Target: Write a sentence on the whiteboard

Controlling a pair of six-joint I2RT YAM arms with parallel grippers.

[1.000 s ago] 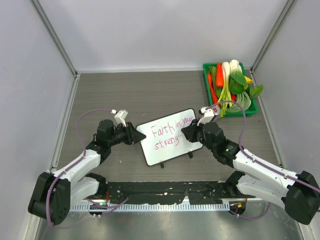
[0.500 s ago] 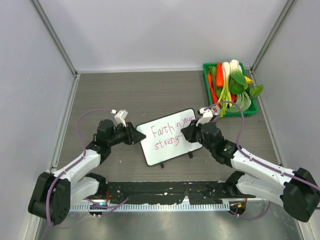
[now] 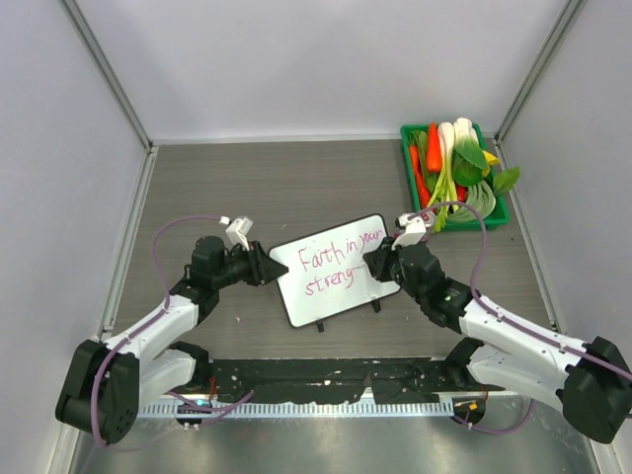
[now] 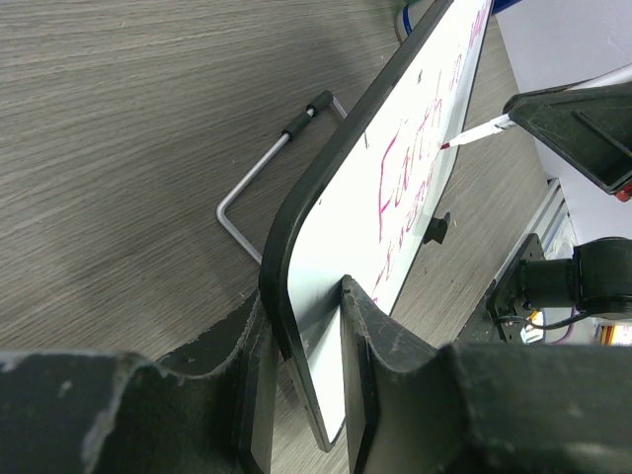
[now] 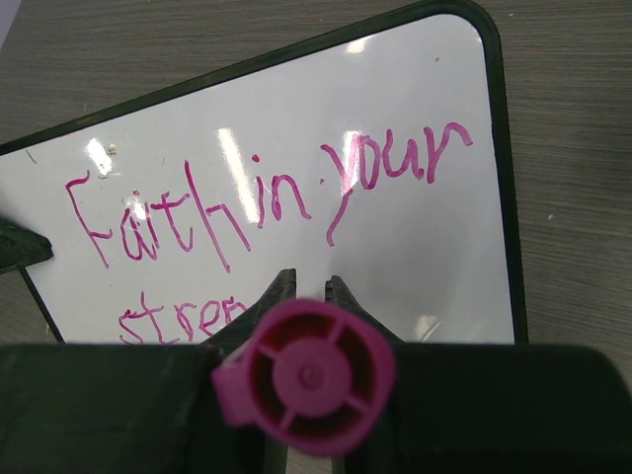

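Item: whiteboard [image 3: 331, 269], propped at a tilt on the table [image 3: 247, 188], centre and near, between the two arms. Inscription: sentence [image 5: 267, 197] in pink, upper line "Faith in your", lower line legible only as far as "streng", judged unfinished. Left gripper [image 4: 301, 336]: jaws clenched on the board's left edge. Right gripper [image 3: 380, 262]: jaws clenched around a pink marker [image 5: 301, 375], tip at or just off the writing face; contact cannot be told. Hazards: the board is held at one edge only, so tip pressure near its right side could pivot it in that grip or rock it on the wire stand [image 4: 267, 188], skewing letters. The marker could slip or twist in the jaws. The gripper body could smear fresh ink.
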